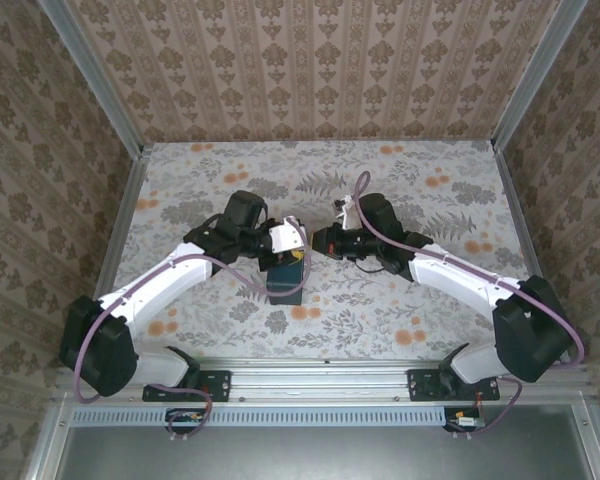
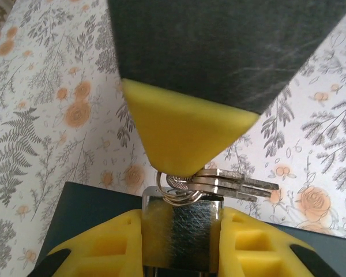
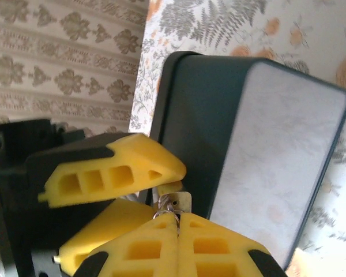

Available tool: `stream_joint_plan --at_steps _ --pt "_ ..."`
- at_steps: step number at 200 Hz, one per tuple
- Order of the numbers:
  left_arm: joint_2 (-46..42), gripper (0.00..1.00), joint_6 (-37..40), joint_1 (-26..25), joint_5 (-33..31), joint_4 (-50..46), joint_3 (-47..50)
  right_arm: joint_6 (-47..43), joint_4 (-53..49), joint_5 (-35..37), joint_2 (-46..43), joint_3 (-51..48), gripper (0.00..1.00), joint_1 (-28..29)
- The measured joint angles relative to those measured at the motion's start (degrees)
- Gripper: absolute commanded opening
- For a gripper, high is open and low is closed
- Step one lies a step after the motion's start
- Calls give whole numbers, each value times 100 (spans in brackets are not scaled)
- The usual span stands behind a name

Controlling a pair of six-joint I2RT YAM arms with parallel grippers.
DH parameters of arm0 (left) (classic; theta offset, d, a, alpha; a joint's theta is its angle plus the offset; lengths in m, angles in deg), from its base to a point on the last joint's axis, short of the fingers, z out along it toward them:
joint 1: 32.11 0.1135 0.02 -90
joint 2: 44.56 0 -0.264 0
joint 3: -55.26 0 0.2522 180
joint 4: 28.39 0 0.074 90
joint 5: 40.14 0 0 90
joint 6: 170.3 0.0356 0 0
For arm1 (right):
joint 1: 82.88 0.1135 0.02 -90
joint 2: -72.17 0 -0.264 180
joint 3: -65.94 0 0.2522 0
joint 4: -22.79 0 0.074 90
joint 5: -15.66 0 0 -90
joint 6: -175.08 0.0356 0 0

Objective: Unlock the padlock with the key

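dark tin [image 3: 207, 115] beside padlock [image 2: 181, 234], key [image 2: 242, 186]

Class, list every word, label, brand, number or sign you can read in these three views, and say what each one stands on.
No text can be read in any view.
padlock: brushed metal face, no stamp legible.
keys: seen edge-on, so any marking is hidden.
tin: pale panel with faint blurred marks, no letters.
wallpaper and table cover: floral patterns only.
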Motion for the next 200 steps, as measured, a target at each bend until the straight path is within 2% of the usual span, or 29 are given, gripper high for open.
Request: stream_joint_plan --at_steps 30,48,56,71,112,143,175,200 --pt "28 0 140 -44 -356 -203 0 1180 -72 -177 361 170 0 2" --pt "39 0 208 -44 -433 -409 0 1495 -170 -382 544 256 3 2" --pt "39 0 227 -44 -415 -507 0 1604 -205 -470 584 258 0 2" --pt "42 0 247 -39 -337 -658 -20 1840 -223 -638 610 249 0 -7" --pt "42 0 245 -35 -221 -944 -76 3327 756 -997 610 -291 0 -33" --pt "59 0 243 7 22 -1239 -87 4465 1049 -857 472 -590 0 144" --pt "61 0 177 175 691 -1200 -98 4837 807 -540 44 -675 20 238" --pt "94 0 111 299 1119 -1012 -146 4878 796 -466 -129 -686 23 227"
